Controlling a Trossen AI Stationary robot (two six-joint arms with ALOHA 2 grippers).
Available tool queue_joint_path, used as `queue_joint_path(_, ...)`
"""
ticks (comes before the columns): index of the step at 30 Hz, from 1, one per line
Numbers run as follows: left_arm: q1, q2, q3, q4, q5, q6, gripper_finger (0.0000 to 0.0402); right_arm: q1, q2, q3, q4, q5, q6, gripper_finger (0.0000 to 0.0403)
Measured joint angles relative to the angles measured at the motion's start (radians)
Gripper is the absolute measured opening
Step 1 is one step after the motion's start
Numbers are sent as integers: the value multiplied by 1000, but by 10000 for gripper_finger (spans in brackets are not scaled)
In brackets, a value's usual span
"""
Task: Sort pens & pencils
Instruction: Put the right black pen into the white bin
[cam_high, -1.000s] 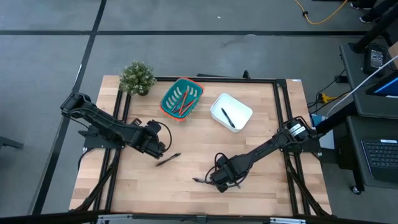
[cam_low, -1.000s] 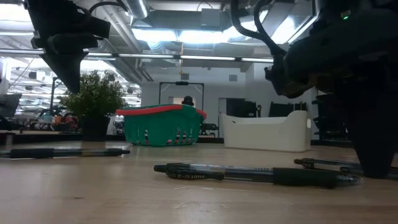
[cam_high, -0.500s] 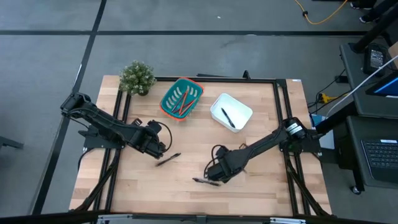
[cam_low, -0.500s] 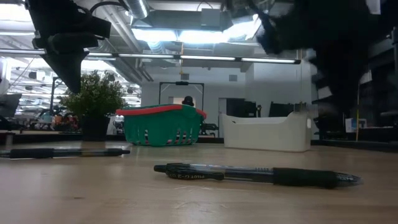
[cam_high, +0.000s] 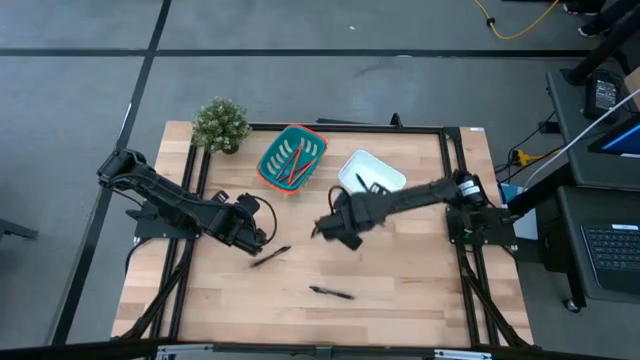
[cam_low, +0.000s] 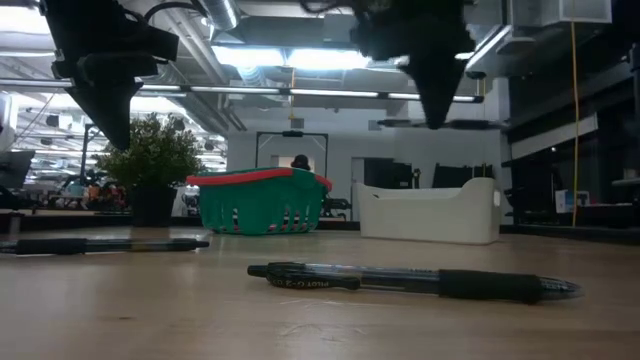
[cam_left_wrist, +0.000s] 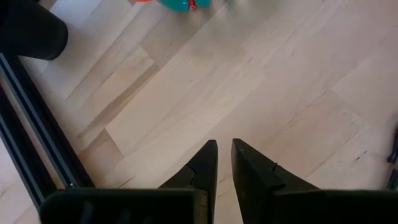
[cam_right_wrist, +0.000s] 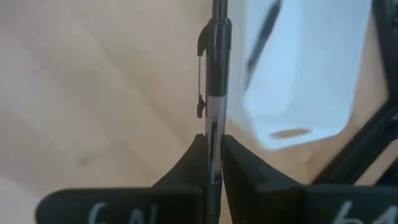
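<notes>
My right gripper (cam_high: 331, 228) hangs above mid-table, just on the near side of the white bin (cam_high: 393, 181), shut on a black pen (cam_right_wrist: 214, 74). The bin holds another pen (cam_high: 362, 183). Two more pens lie flat on the wood: one (cam_high: 270, 256) beside my left gripper (cam_high: 256, 236), one (cam_high: 332, 292) near the front. My left gripper (cam_left_wrist: 224, 148) is open by a narrow slit with nothing in it, above bare wood. The orange-red pencils (cam_high: 295, 170) lie in the green basket (cam_high: 268, 165). My right gripper pinches the pen's clear barrel (cam_right_wrist: 214, 127) between its two fingers, which slant steeply down and lie across the pen. The clip end (cam_right_wrist: 203, 81) sticks out ahead of the fingers. The pen is lifted clear of the table; its other end is hidden behind the fingers.
A potted plant (cam_high: 220, 125) stands at the far left corner beside the basket. A black frame (cam_high: 455, 230) runs round the table's edges. Bare wood stretches across the near half of the table around the front pen (cam_low: 410, 281).
My right gripper has risen from the near middle of the table with a pen in its shut fingers, turning as it went, and has travelled toward the far edge to a spot beside the white bin. The pen is lifted clear; the neighbouring pen stayed on the wood.
</notes>
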Motion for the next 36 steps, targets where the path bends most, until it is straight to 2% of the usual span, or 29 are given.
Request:
queue_joint_path(9,0,0,0,0,2,0,43,-160,0,-13,0,70,-261,29)
queue_joint_path(16,0,0,0,0,4,0,43,-244,0,-13,33,75,-405,29)
queue_joint_path(27,0,0,0,-1,4,24,43,-333,-1,-35,103,70,-509,29)
queue_joint_path(36,0,0,0,-1,6,26,43,-369,-2,-131,165,69,-519,30)
